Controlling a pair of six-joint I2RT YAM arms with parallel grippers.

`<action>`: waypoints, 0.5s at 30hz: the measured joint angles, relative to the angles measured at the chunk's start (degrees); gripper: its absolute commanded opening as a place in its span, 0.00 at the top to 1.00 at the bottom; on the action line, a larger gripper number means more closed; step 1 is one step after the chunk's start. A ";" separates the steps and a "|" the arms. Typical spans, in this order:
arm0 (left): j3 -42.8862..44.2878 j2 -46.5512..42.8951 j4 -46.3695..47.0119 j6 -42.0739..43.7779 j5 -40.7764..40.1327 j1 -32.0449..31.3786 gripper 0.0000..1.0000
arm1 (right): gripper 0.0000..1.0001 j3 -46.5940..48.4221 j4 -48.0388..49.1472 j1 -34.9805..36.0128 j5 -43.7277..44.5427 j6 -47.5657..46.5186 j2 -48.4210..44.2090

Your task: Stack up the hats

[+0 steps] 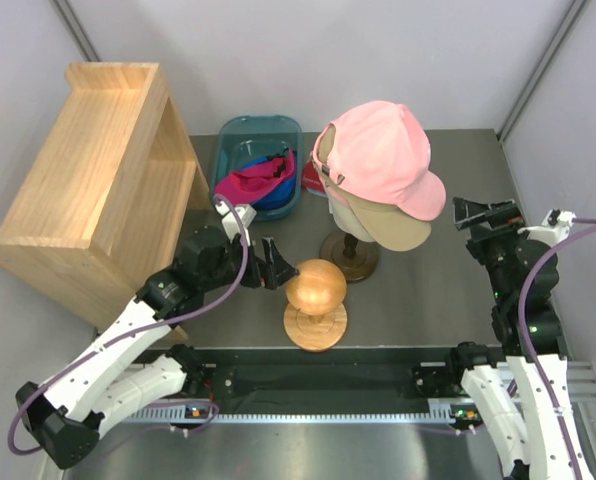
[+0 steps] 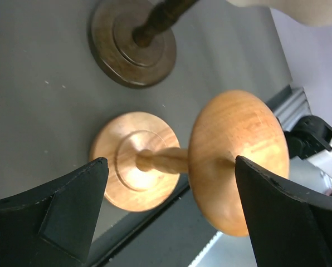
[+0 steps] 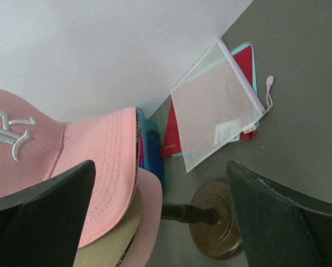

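A light pink hat (image 1: 378, 150) sits on top of a tan hat (image 1: 396, 230), both on a cream hat on the dark stand (image 1: 349, 256) at mid-table. In the right wrist view the pink hat (image 3: 71, 156) and the tan brim (image 3: 107, 245) fill the lower left. A magenta hat (image 1: 250, 180) and a royal blue hat (image 1: 276, 195) lie in the blue bin (image 1: 240, 130). My left gripper (image 1: 270, 264) (image 2: 170, 167) is open, just left of the wooden ball and holding nothing. My right gripper (image 1: 481, 214) (image 3: 160, 167) is open to the right of the stacked hats, apart from them.
The wooden ball on its stand (image 1: 315, 290) (image 2: 238, 161) is near the front edge, with the dark stand base (image 2: 132, 47) (image 3: 219, 222) beyond it. A wooden shelf (image 1: 98, 180) fills the left. A mesh pouch (image 3: 216, 105) over a red folder (image 3: 174, 133) lies behind the stacked hats.
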 measured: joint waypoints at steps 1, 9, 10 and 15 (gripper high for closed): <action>0.00 0.17 0.22 0.26 -0.79 0.04 0.01 | 0.00 -0.24 0.35 0.00 0.26 0.00 0.00; 2.51 5.49 1.31 2.12 -7.32 0.17 0.01 | 0.00 -0.63 0.96 0.00 2.23 0.44 -0.02; 3.15 5.95 1.16 2.51 -7.72 0.17 0.01 | 0.00 -0.63 0.98 0.00 2.40 0.44 0.00; 8.20 6.56 -2.01 4.48 -9.53 0.17 0.01 | 0.00 -0.63 1.79 0.00 3.04 0.44 1.01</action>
